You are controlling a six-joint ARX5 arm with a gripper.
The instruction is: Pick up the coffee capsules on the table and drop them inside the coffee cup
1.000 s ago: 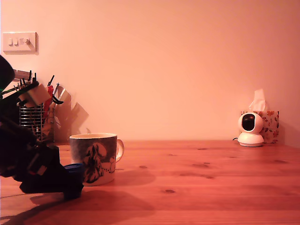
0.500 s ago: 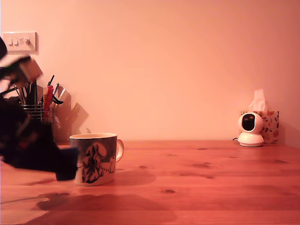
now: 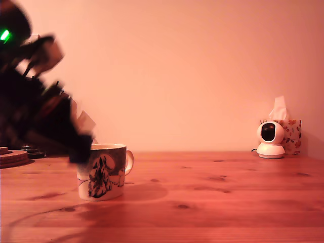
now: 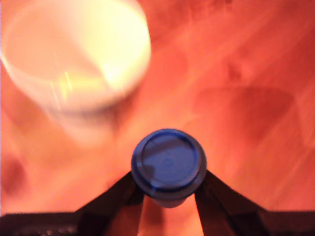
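Lifted well clear of the orange-brown wooden table (image 3: 212,197) since a second ago, my black gripper (image 3: 81,152) has gone from tabletop level beside the cup to rim height at the exterior view's left edge of the cream ceramic coffee cup with the dark figure scene (image 3: 103,172), and the arm now hides the wall switch and wire holder that showed behind it before. From this side the whole arm is a dark, motion-blurred mass, and I cannot make out the load. Far off at the exterior view's right stand a white dome camera (image 3: 270,139) and a flowered tissue box (image 3: 291,135), clear of my path. On the wrist view the gripper (image 4: 167,189) is closed narrowly on the dark blue tapered plastic coffee capsule (image 4: 168,162), one finger (image 4: 123,194) on each side below its wide flat rim. The cup (image 4: 74,54) shows as a pale blurred mouth, near the capsule but not yet under it. My worry is releasing too early: the capsule looks to sit off the opening, so it could strike the rim and bounce onto the table. I see no second capsule in either view.
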